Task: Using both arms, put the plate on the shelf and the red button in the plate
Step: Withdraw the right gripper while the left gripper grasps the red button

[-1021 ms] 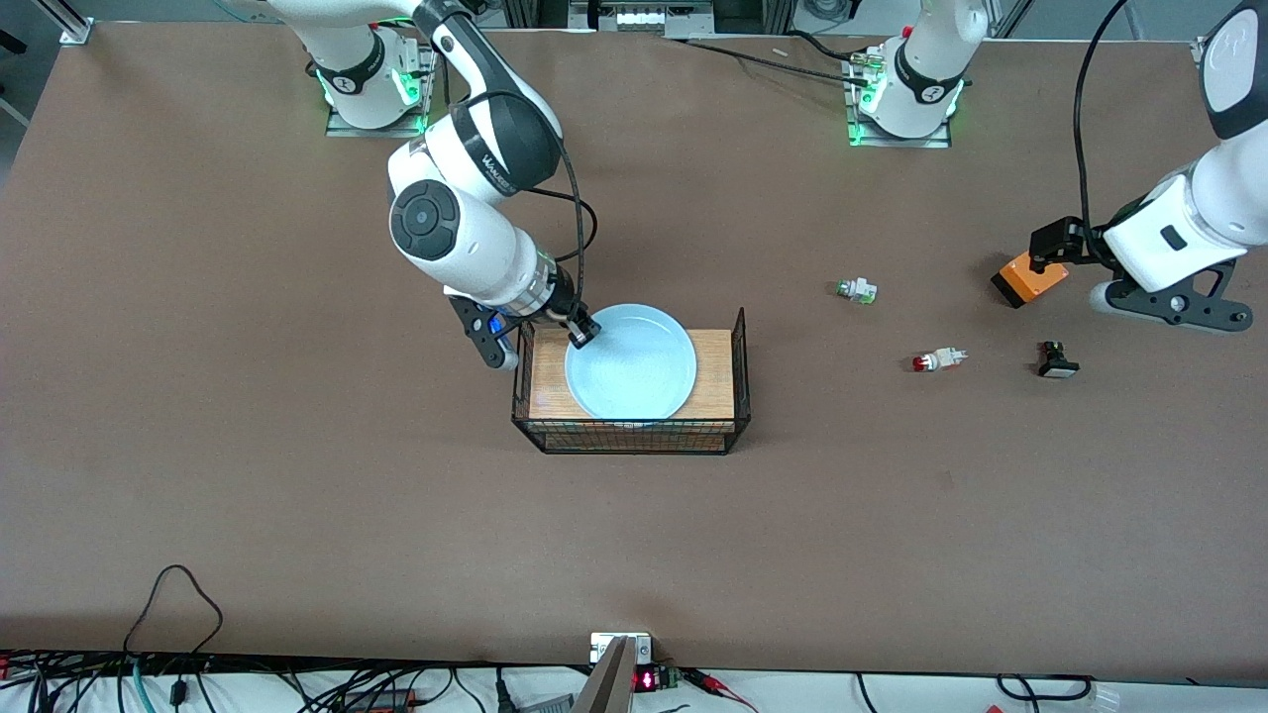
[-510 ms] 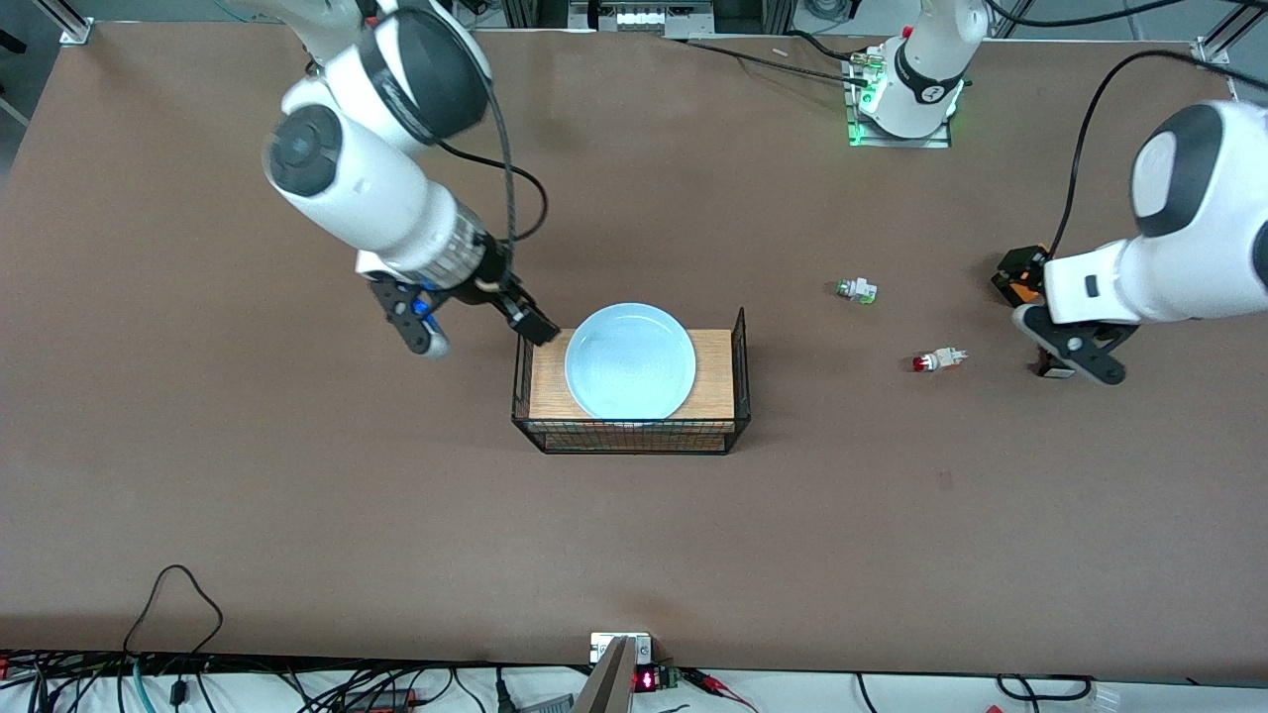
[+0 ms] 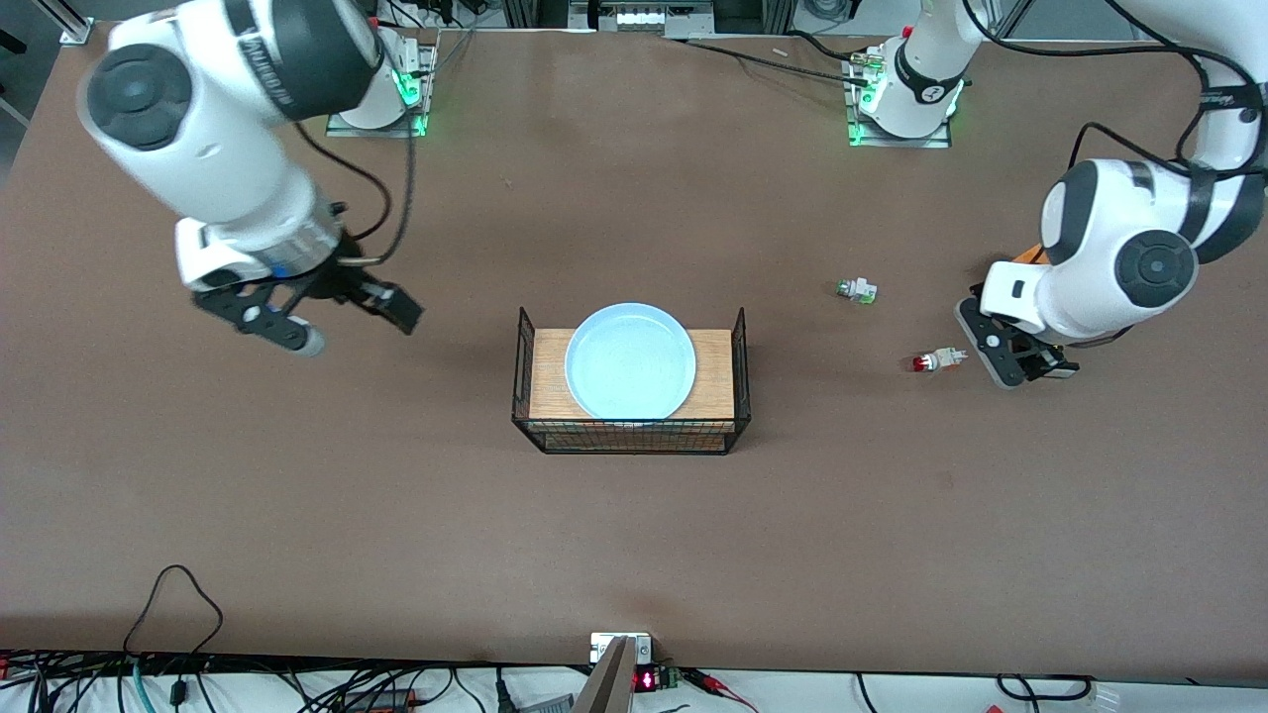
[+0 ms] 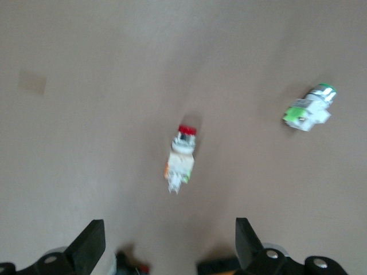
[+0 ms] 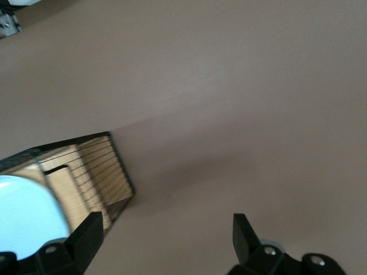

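red button (image 3: 936, 359): on its side on brown table (image 3: 396, 495), long axis along the table's length, red cap toward plate (image 3: 630, 360)
plate: flat on wire rack's (image 3: 631, 433) wooden board
left gripper (image 4: 166, 243): spread, empty, over table just beside red button
right gripper (image 5: 163, 238): spread, empty, over table near rack

Left gripper (image 4: 166, 252): fingers spread wide, empty, over bare table (image 3: 634, 555) just beside the red button (image 3: 936, 359).
Around the red button (image 4: 181, 157): bare table on all sides; green button (image 3: 855, 290) well apart from it.
Right gripper (image 5: 163, 249): fingers apart, empty, over bare table toward the right arm's end, well apart from the wire basket (image 3: 630, 431).
Basket walls: wire end panels rise at both ends of the plate (image 3: 630, 360).
Above the plate: open.
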You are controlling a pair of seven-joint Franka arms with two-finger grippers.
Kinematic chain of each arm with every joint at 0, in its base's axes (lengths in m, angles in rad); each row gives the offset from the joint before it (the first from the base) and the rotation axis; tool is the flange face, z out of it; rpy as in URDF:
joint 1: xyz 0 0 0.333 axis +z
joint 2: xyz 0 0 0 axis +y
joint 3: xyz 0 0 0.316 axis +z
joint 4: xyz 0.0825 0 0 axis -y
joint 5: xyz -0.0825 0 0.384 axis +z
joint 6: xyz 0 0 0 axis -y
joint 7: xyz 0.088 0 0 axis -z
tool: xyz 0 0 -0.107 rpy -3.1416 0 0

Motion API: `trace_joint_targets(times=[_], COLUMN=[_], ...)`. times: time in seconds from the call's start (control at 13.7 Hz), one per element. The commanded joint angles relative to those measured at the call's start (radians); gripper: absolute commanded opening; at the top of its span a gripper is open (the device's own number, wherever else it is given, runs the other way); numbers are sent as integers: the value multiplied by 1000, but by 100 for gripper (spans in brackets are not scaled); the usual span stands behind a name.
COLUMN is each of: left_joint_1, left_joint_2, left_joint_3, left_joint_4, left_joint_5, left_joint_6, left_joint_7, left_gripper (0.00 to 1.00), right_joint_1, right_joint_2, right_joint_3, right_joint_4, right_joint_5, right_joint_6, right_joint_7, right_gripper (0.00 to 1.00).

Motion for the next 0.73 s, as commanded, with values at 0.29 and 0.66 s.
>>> trace_joint_targets(times=[0.29, 0.66], left_joint_1=[43, 73], left_joint_2=[63, 146], left_joint_3=[-3, -2], left_joint_4=[-185, -202], left_joint_5=[23, 23], left_joint_6=[322, 473], left_joint_7=[102, 207], left_gripper=[100, 95], right_joint_1=[-255, -253], right_joint_2=[-30, -78], right_joint_3=[9, -67], right_joint_4=[-10, -21], right_joint_5=[-3, -40], right_joint_6=[-104, -160], right_joint_7=[-429, -658], right_gripper=[100, 100])
